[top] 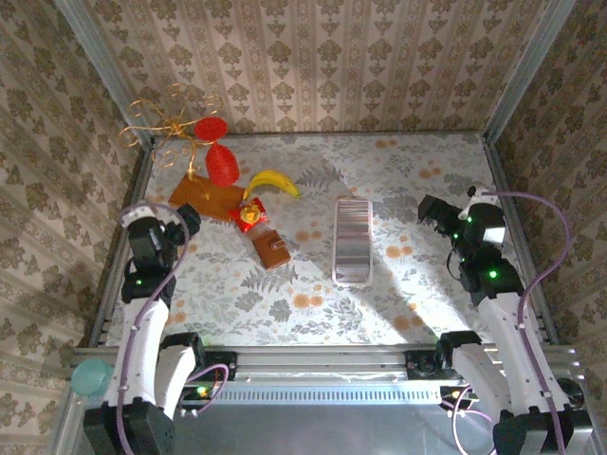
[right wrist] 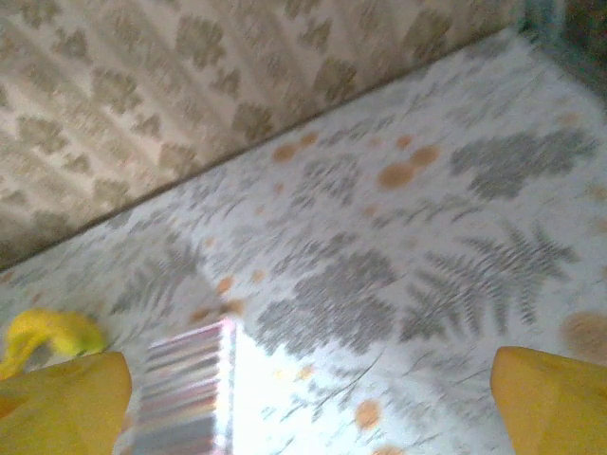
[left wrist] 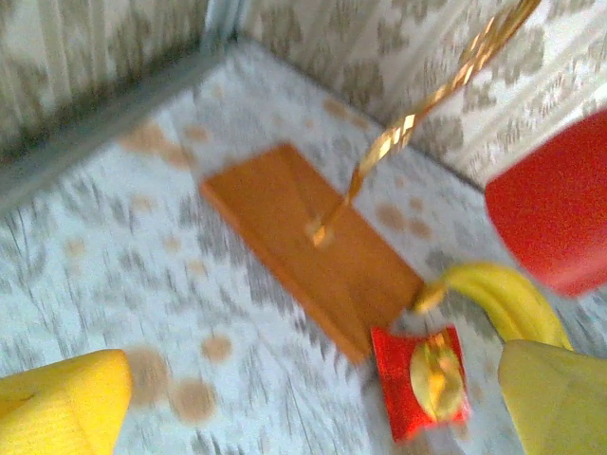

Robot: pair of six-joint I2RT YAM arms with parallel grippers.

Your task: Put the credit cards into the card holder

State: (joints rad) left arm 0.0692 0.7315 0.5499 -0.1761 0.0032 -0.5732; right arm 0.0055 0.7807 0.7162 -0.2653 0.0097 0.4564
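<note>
The credit cards (top: 353, 242) lie as a long silver-grey striped strip at the table's middle; the strip's far end (right wrist: 185, 393) shows blurred in the right wrist view, just inside my left yellow finger (right wrist: 62, 403). The card holder (top: 272, 249), a small brown leather wallet, lies shut to the left of the strip. My left gripper (top: 185, 223) hovers left of the wallet, open (left wrist: 303, 417), nothing between its fingers. My right gripper (top: 434, 213) hangs to the right of the strip, open (right wrist: 308, 408) and empty.
An orange-brown board (top: 207, 196) with a gold wire stand and red ornaments (top: 220, 161) sits at the back left. A banana (top: 273, 180) and a small red square (top: 248, 215) lie beside it, close behind the wallet. Patterned walls enclose the table.
</note>
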